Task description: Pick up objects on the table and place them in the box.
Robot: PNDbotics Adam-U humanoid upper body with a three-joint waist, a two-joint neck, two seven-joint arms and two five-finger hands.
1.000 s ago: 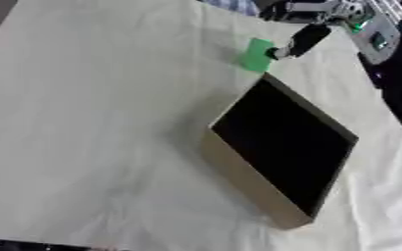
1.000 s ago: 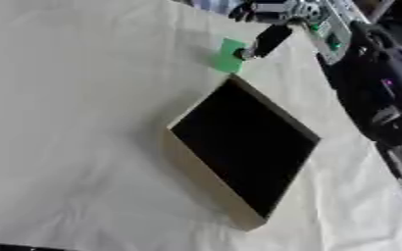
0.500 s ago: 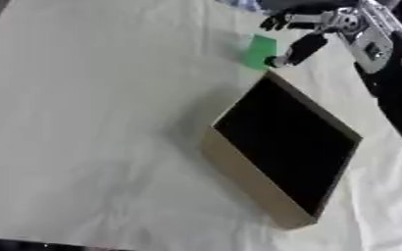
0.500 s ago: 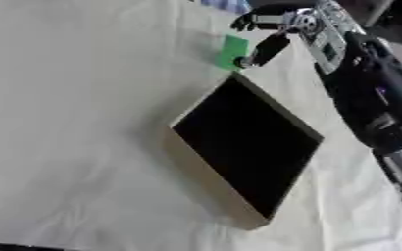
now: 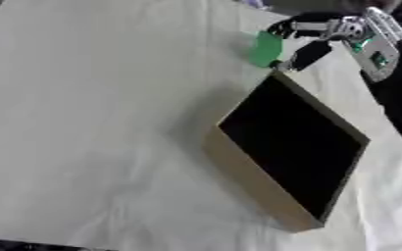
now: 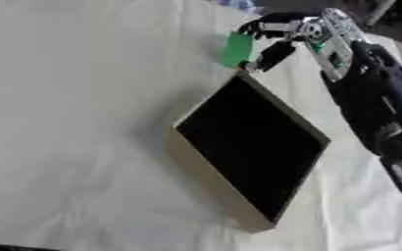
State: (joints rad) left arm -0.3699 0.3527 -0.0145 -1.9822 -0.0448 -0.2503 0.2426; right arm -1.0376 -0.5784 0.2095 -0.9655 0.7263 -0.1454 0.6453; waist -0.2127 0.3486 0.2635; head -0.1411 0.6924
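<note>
Writing cannot be read on anything here; the green thing (image 5: pixel 265 48) shows no label or words, and the box (image 5: pixel 292 148) is plain tan outside and black inside.

Right hand (image 6: pixel 277 37) comes in from the top right corner of the desk (image 5: pixel 93 122). Its fingers (image 5: pixel 300 25) and thumb are set a little apart, with the green thing between them. One dark finger reaches over the top of the green thing and the thumb (image 6: pixel 269 55) points down beside it. The green thing looks touched at its right edge, standing up on its side. It sits near the far edge of the desk, just past the far corner of the box. It rests on the cloth.

The box lies flat on the desk, turned so one corner points to the hand. It is open at the top and looks dark inside.

One second ago the thumb tip just touched the green thing and the fingers were farther back. Half a second ago the hand was closer, with fingers spread on both sides. Now the fingers have closed in on the green thing. The green thing is in almost the same place near the box corner. The box has not moved on the desk. The left hand shows in neither view.
</note>
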